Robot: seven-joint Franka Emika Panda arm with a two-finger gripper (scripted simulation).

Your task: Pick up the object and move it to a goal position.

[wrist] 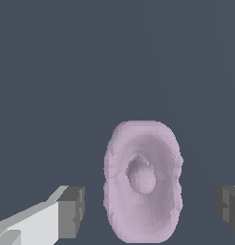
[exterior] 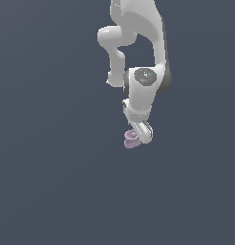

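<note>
Lilac-pink object [wrist: 142, 181] fills the lower middle of the wrist view: a spool-like piece seen end-on, wide flared rim with a dished face and a small rounded knob at its centre. Surface is faceted and a bit lumpy along the rim.

Gripper [wrist: 150, 208] straddles it. Two dark grey pads, one on each side of the object; the one at [wrist: 71, 212] sits on a pale finger body, the other is cut off at the frame edge. Clear gaps of background show between each pad and the rim, so the hand is spread wide and has hold of nothing. The object sits roughly centred in the gap, slightly closer to the first pad.

Exterior view: same object [exterior: 131, 139] lies on the flat dark blue-grey floor [exterior: 52, 191], near the middle of the frame, a little toward the exterior view's right. Gripper [exterior: 138, 135] is right down at it, with the fingers partly overlapping the piece from the exterior view's right. Whether the object is resting on the floor or is just off it, I cannot tell from this angle.

White arm [exterior: 141, 57] comes down from the top edge, folded at the elbow, wrist link with a dark round cap pointing the hand down at the object.
</note>
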